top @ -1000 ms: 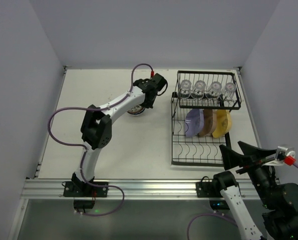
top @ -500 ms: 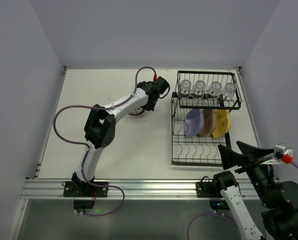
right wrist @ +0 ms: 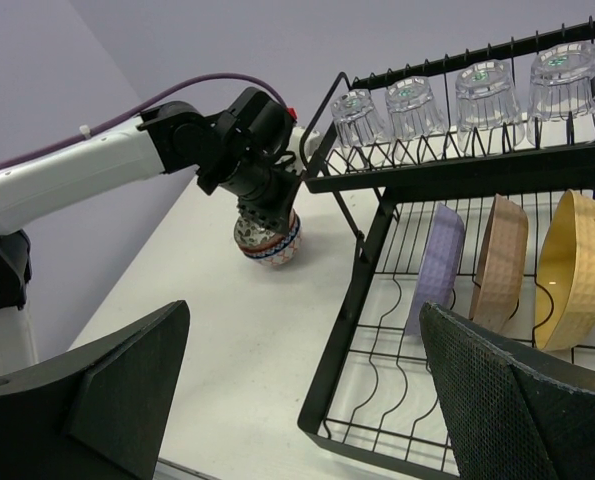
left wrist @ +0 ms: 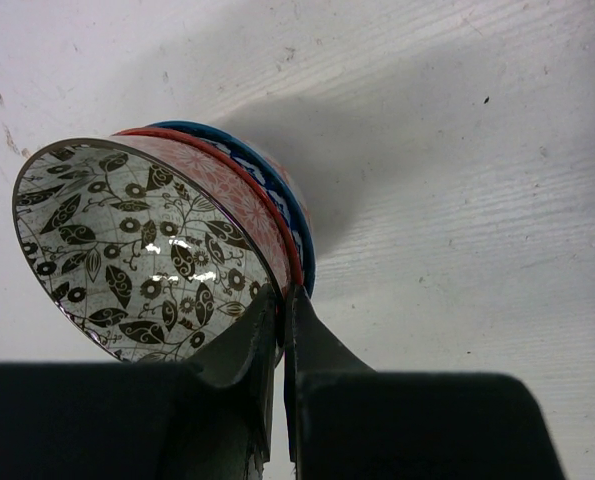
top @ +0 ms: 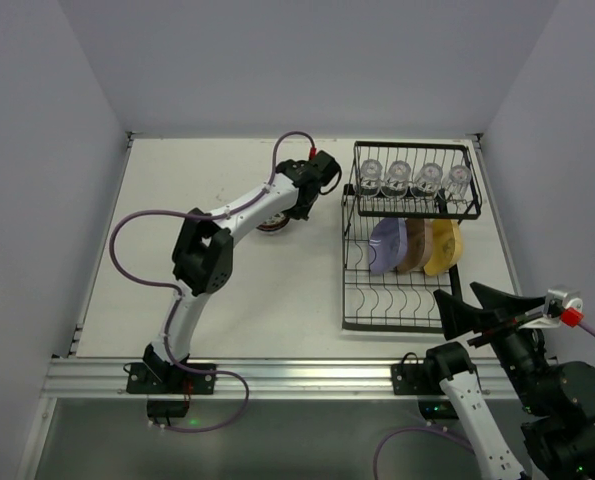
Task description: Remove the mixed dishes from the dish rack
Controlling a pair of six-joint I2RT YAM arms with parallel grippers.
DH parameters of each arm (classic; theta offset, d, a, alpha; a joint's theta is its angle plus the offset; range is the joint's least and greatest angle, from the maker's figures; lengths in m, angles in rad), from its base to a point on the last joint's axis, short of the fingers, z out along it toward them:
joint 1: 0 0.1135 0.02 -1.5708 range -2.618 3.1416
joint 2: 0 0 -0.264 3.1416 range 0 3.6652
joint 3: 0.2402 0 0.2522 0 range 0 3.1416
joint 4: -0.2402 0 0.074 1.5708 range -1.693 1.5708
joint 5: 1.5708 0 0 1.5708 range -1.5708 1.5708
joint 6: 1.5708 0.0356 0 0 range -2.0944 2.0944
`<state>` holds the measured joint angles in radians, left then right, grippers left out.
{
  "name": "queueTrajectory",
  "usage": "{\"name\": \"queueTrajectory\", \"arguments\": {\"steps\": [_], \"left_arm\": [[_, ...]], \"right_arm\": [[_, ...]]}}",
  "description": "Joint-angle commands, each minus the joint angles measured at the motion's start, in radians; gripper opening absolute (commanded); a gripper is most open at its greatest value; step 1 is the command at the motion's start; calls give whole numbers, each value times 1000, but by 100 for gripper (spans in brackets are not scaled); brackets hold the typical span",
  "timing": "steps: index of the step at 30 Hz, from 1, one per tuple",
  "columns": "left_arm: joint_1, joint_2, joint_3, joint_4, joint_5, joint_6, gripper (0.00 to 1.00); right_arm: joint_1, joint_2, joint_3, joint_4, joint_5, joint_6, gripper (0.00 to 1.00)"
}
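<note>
A: Left end effector [left wrist: 283, 305] clenched on the rim of the leaf-print bowl [left wrist: 147, 245], top of a nested stack; red bowl [left wrist: 247, 205] and blue bowl [left wrist: 277, 180] directly beneath it, worktop [left wrist: 497, 200] below.
B: Risk?
A: Thin rim pinch. Bowl could slip, or drag the red one along; can't tell if its rim is caught too.
B: Right end effector [right wrist: 305, 310]?
A: Spread wide, empty; dish rack [right wrist: 377, 230] just ahead of it, plates [right wrist: 500, 260] and glasses [right wrist: 417, 100] inside.
B: Writing?
A: None legible.
</note>
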<state>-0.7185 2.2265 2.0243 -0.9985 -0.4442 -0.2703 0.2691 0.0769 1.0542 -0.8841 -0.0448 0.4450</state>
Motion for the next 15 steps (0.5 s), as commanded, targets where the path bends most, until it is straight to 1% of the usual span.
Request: {"name": "queueTrajectory", "arguments": {"steps": [1,6,11,12,14,15], "left_arm": [[-7,9,14,-49,-8,56,0],[-6,-7,-13,-63,-27,65,0],[-6,-4,4,-68,-27,65,0],[-6,-4,7,-68,-33,63,8],[-6,-7,25,-68,-47,59,14],[-6,-11,28,-60,-60,53,18]], "right_arm": [[1,-2,0,17,-20,0,99],[1,0,-5,25,-27,-2,99],[2,1,-10,28,-33,3,99],[2,0,-8,28,-35,1,99],[2,0,-8,28,-33,3,99],[1,0,-8,28,-33,3,99]]}}
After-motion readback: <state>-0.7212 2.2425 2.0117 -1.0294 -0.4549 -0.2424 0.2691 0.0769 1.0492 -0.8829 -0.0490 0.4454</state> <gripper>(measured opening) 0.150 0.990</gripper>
